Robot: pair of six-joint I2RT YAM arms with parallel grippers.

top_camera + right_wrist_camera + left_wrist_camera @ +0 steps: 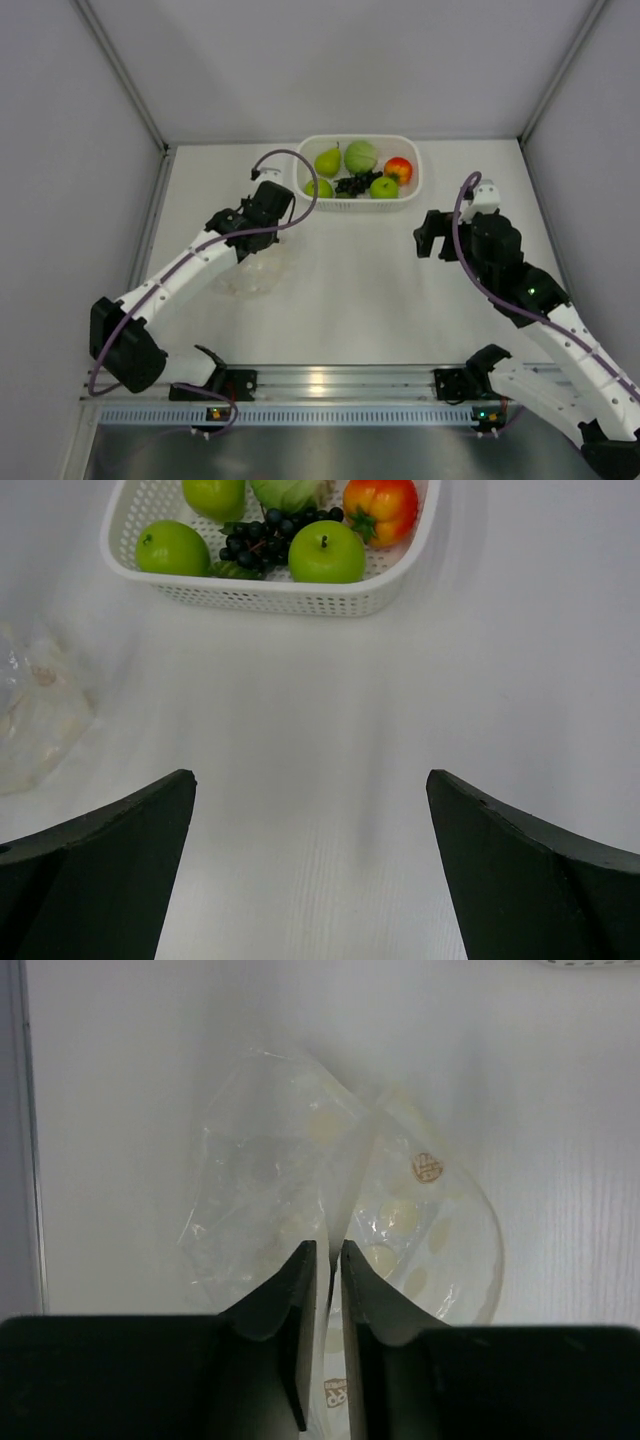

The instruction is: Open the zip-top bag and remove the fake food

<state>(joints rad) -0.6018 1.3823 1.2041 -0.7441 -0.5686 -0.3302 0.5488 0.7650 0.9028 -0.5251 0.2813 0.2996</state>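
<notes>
The zip-top bag (250,272) lies crumpled on the white table under my left gripper (262,245); no fruit shows inside it. In the left wrist view the dotted bag (420,1210) spreads ahead, and my left gripper (328,1250) stands a narrow crack open with a fold of the film in the gap. The fake food sits in a white basket (412,150): pear (327,160), pale green ball (361,156), red-yellow apple (399,169), green apple (384,187), grapes (352,184). My right gripper (430,235) (310,780) hangs wide open and holds nothing, just short of the basket (280,595).
Grey walls close in the table at the back and on both sides. The bag's edge (30,710) shows at the left of the right wrist view. A metal rail with both arm bases (320,385) runs along the near edge.
</notes>
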